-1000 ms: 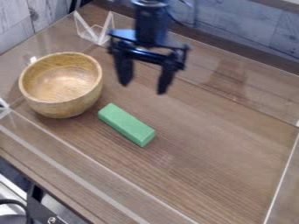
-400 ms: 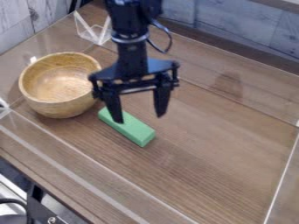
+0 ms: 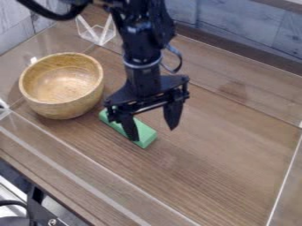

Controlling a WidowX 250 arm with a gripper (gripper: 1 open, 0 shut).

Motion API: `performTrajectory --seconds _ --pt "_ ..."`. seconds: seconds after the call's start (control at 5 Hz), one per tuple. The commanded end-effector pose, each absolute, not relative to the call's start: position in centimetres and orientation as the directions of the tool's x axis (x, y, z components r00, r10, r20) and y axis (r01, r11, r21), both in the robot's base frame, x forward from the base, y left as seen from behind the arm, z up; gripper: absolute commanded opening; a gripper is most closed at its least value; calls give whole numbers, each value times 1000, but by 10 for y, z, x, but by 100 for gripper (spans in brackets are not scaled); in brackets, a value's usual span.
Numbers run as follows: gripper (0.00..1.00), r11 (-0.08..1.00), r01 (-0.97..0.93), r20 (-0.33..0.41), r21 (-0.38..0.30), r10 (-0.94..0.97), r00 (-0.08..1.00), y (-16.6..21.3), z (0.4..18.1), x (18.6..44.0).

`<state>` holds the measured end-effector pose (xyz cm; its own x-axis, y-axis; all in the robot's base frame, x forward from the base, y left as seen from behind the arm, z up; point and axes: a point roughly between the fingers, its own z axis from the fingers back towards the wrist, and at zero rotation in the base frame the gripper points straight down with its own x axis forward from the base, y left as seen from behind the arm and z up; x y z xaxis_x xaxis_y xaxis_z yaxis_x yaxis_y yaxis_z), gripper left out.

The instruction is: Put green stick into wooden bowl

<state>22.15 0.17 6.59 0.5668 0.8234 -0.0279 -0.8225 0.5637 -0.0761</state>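
Note:
The green stick [image 3: 138, 134] lies flat on the wooden table, partly hidden under my gripper. My gripper [image 3: 151, 126] hangs low over it, open, with one finger on each side of the stick's length and nothing held. The wooden bowl [image 3: 62, 84] stands at the left, round and light tan, with nothing inside. The bowl is about a hand's width left of the gripper.
Clear acrylic walls [image 3: 141, 190] fence the table along the front and sides. A clear acrylic piece [image 3: 92, 31] lies at the back behind the bowl. A grey panelled wall runs along the back right.
My arm has come forward and down from the back of the table to just over the green stick. The jaws stayed open. The stick and bowl have not moved.

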Motion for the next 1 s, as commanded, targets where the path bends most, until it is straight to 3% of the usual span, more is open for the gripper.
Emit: performTrajectory --seconds 0.0,0.8 --pt "100 552 -828 -4 -100 832 555 11 58 229" --pt "100 343 -930 94 -135 939 332 18 38 232"
